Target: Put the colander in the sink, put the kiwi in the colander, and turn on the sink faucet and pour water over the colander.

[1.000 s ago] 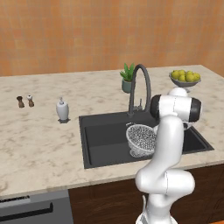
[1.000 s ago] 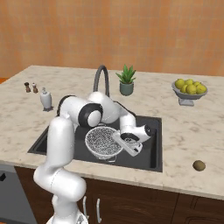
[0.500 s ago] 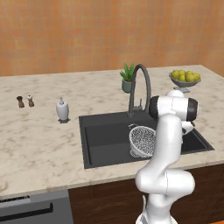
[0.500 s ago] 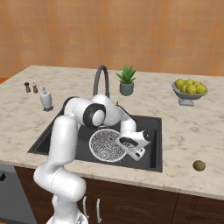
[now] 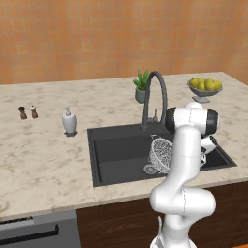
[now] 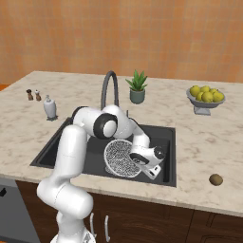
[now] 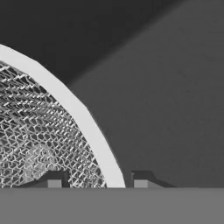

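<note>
The silver mesh colander (image 6: pixel 122 159) sits tipped on its side inside the dark sink (image 6: pixel 58 145), its open face turned toward the right base camera. In the left base view the colander (image 5: pixel 161 153) shows just behind my arm, low in the sink (image 5: pixel 115 157). My gripper (image 6: pixel 140 164) reaches down at its right rim. In the hand view the gripper (image 7: pixel 97 183) is open, and its tips straddle the white rim of the colander (image 7: pixel 83 118) with a gap on each side. The brown kiwi (image 6: pixel 216 179) lies on the counter right of the sink. The gooseneck faucet (image 5: pixel 155 96) (image 6: pixel 108 88) stands behind the basin; no water runs.
A grey bowl of yellow-green fruit (image 5: pixel 204 87) (image 6: pixel 205 97) and a potted plant (image 5: pixel 141 85) (image 6: pixel 137 88) stand behind the sink. A soap dispenser (image 5: pixel 69 121) (image 6: pixel 50 107) and two small shakers (image 5: pixel 27 112) (image 6: pixel 33 95) are on the left counter.
My hand has carried the colander slightly to the right in the sink. The jaws were shut on its rim and have now parted from it.
</note>
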